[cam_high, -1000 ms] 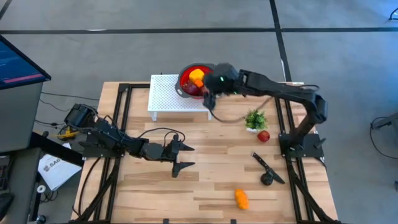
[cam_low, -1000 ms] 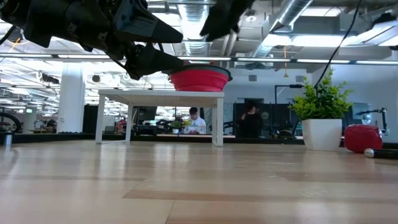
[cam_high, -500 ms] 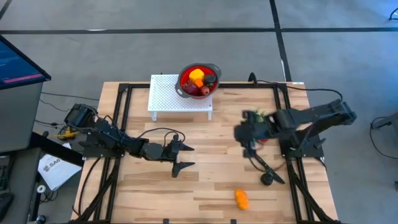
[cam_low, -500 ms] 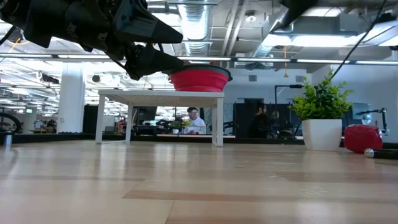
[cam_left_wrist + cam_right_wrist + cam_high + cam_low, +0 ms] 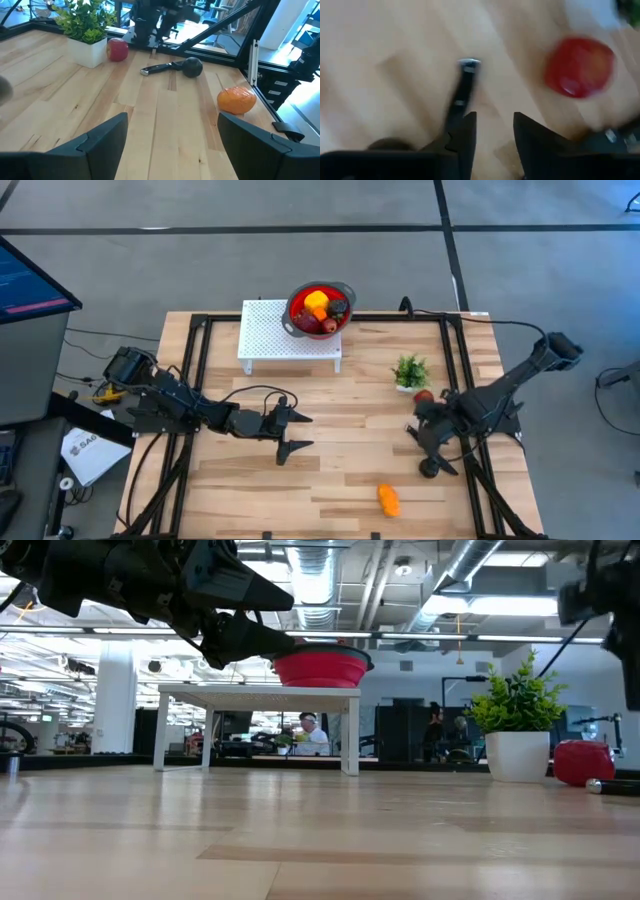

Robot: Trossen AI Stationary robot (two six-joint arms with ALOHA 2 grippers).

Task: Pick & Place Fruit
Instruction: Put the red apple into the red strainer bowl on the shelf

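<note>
The red apple (image 5: 424,397) sits on the tabletop (image 5: 340,460) just beside the potted plant (image 5: 410,370); it looks like a light, hard, smooth toy that could roll or slip, so a hold across its widest middle seems safest. An orange fruit (image 5: 388,499) lies apart near the front edge, a dark round piece (image 5: 429,468) rests by the knife (image 5: 425,442), and several fruits already fill the red bowl (image 5: 320,308) on the white stand (image 5: 285,338). The right pincer (image 5: 492,132) hovers above the knife near the apple, fingers narrowly parted and holding nothing, while the left pincer (image 5: 290,432) waits mid-tabletop, spread wide and empty.
</note>
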